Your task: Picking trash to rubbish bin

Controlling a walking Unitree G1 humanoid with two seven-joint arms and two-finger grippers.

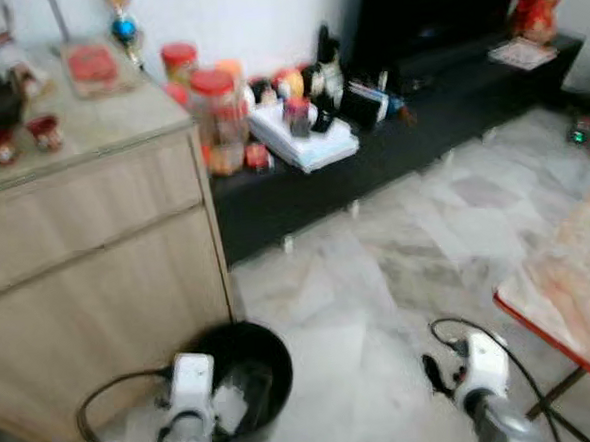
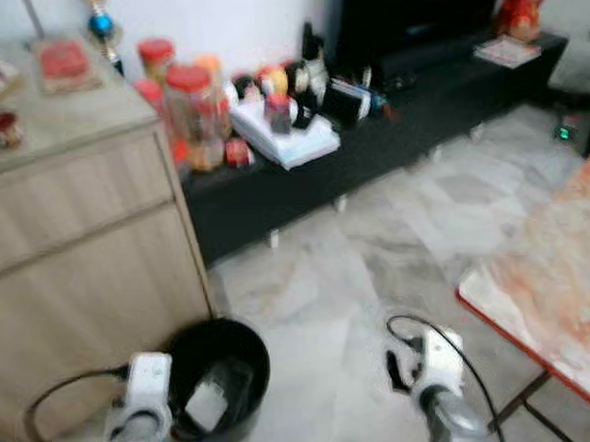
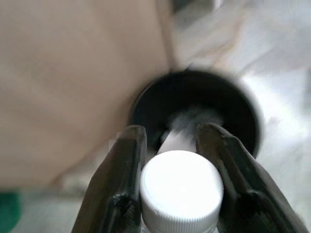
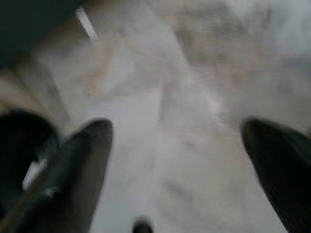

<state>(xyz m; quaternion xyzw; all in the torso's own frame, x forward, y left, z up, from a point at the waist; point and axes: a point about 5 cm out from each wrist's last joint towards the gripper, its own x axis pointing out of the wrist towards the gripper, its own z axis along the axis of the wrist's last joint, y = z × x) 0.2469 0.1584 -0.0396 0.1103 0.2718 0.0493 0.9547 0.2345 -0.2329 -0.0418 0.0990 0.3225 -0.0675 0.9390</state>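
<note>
1. White ribbed screw cap (image 3: 181,190) on a clear bottle, round and plain-topped, pinched between the two black fingers (image 3: 115,194) of the left gripper (image 3: 180,141); the bottle body below the cap mostly hidden.
2. Held just short of the open mouth of the black rubbish bin (image 1: 273,358), cap end toward the wrist camera.
3. Inside the bin: pale, whitish trash (image 1: 236,400), blurred, shape hard to make out.
4. Bin standing on the marble floor (image 1: 379,276), just beside the lower corner of the light wooden cabinet (image 1: 97,263).
5. Right gripper (image 4: 177,145) low over bare floor, fingers spread wide with nothing between them.
6. Along the cabinet's top edge: small dark-red cups, blurred.
7. Beyond, on the low black TV bench (image 1: 391,145): red-lidded jars (image 1: 213,111), a white stack of papers or books (image 1: 305,140) near its front edge, assorted small clutter.
8. At the right, a corner of a red-edged table (image 1: 569,284).
</note>
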